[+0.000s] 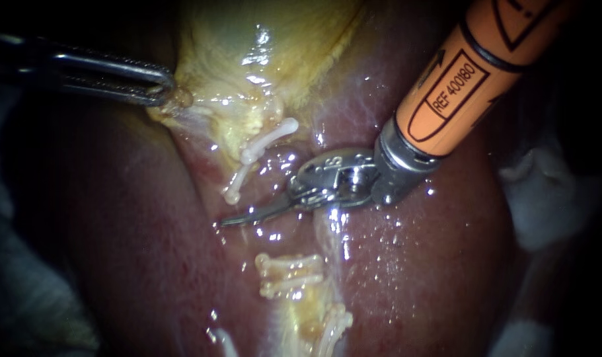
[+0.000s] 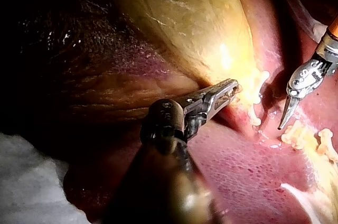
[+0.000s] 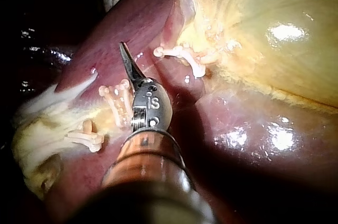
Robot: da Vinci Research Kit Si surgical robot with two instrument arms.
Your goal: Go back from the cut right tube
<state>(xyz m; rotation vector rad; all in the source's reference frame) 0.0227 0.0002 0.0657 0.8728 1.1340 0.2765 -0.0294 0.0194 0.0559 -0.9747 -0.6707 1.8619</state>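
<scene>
Endoscope: my R instrument (image 1: 248, 215) has its blades together, holding nothing, and the tip lies in the gap btw two clip groups. The upper clips (image 1: 267, 140) sit just beside the blades on the gallbladder (image 1: 248, 46) side. The lower clips (image 1: 289, 276) sit near the blades on the other side, on the tube (image 1: 301, 314) stump. The clipped ends look apart w/ nothing bridging them, so I judge the cut done. I can't tell for sure which stump is the right tube. My L instrument (image 1: 165, 87) is well apart from the blades, jaws clamped on the gallbladder's edge.

L wrist: the L jaws (image 2: 229, 89) grip yellow gallbladder tissue from both sides. The R instrument (image 2: 285, 115) is ahead and off to one side, tip aimed at the liver (image 2: 237, 171). Clips lie close on either side of that tip.

R wrist: blades (image 3: 127, 60) together, tip out ahead over the liver. The lower clips (image 3: 119, 100) are right beside my wrist joint, and the upper clips (image 3: 182, 55) are ahead of it, toward the gallbladder.

Status: cut looks complete, but the retreat is not done, since the blades lie btw the clip groups. What's left, as I judge it, is approx the whole pull-back: along the shaft line, blades kept together, w/o catching either clip group.
</scene>
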